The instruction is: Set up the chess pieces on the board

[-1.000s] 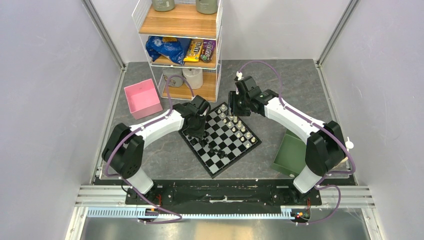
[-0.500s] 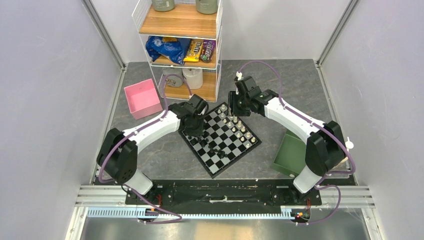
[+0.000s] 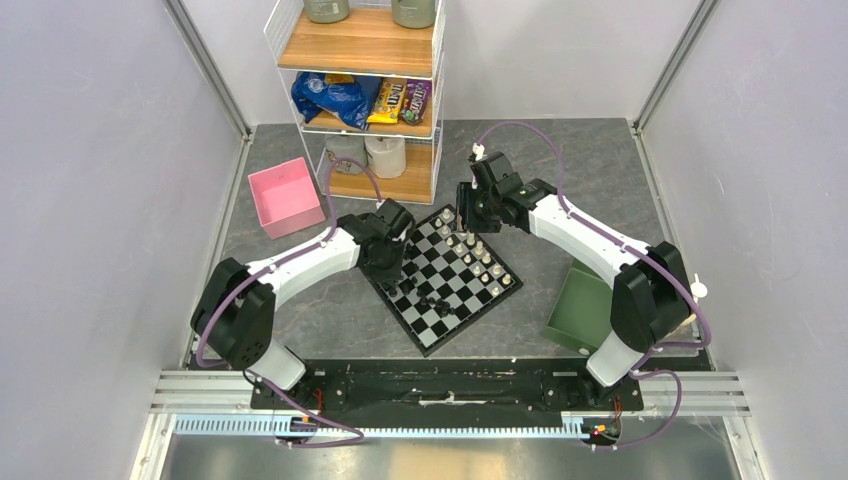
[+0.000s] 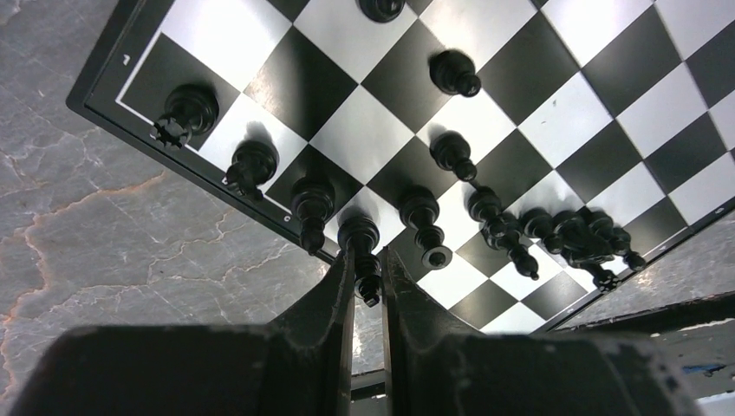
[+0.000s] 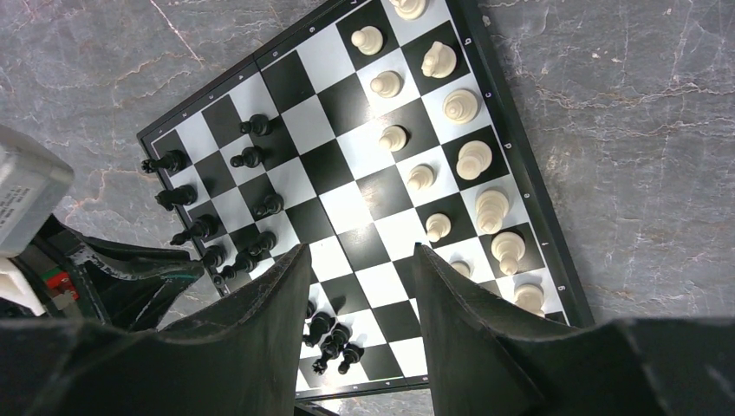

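a grey marbled tabletop (image 3: 300, 310) between pale walls, with a wire shelf (image 3: 360, 100) at the back.

over the last second the left arm has swung its elbow outward and drawn its wrist slightly along the board's left edge. its jaws have pinched in a touch and then settled. the right arm has not moved. i read this as a piece being carried to its home square, or being seated there, not a fresh reach.

the left gripper (image 4: 366, 260) is nearly closed, its two fingers clamped on the top of a black piece (image 4: 359, 234). the base of that piece sits at, or just over, a square in the outermost row of the board (image 4: 373, 134). whether it actually touches the square i cannot tell.

just beside it on either side, other black pieces (image 4: 251, 163) stand upright along the same edge row. a few pawns stand one row in. further along, a tangled heap (image 4: 581, 238) of black men lies near the corner, still unsorted.

the right gripper (image 5: 360, 286) hangs about half open with nothing in it, above the far side where the white pieces (image 5: 475, 159) stand in two rows.
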`<state>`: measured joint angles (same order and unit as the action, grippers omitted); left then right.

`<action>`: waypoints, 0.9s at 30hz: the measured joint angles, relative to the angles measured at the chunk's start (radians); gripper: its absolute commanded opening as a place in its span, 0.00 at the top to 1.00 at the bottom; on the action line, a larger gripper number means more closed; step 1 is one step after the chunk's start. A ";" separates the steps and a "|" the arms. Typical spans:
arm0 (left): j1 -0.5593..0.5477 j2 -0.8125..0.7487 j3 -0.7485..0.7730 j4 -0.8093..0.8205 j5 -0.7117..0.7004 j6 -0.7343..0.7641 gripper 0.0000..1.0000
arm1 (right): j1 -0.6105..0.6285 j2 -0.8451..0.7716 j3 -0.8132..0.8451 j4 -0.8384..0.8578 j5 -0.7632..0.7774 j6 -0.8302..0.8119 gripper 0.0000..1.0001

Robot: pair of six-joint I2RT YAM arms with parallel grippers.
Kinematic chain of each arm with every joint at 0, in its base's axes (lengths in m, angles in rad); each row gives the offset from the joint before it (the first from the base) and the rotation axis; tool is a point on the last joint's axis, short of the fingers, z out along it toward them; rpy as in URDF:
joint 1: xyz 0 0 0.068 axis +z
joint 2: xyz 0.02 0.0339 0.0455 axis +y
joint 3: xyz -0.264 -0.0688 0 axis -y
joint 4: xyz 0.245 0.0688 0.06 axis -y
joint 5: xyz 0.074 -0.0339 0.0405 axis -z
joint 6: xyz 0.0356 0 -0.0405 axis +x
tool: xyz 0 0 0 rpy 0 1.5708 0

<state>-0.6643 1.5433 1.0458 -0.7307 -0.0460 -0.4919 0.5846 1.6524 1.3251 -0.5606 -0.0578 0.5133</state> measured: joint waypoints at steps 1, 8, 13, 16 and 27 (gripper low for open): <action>-0.002 0.000 -0.005 0.000 0.000 -0.001 0.89 | 0.000 0.000 0.000 0.000 0.000 0.000 0.45; -0.008 0.000 -0.019 0.002 -0.005 -0.014 0.88 | 0.000 0.000 0.000 0.000 -0.010 0.003 0.45; -0.008 0.000 -0.019 0.004 -0.006 -0.017 0.86 | 0.000 0.000 0.000 0.000 -0.014 0.003 0.45; -0.008 0.000 -0.019 0.004 -0.005 -0.017 0.84 | 0.000 0.000 0.000 0.000 -0.015 0.003 0.45; -0.008 0.000 -0.019 0.005 -0.005 -0.017 0.69 | 0.000 0.000 0.000 0.000 -0.016 0.003 0.45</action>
<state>-0.6720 1.5436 1.0271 -0.7261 -0.0513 -0.5087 0.5846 1.6527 1.3247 -0.5606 -0.0734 0.5163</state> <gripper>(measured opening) 0.289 0.550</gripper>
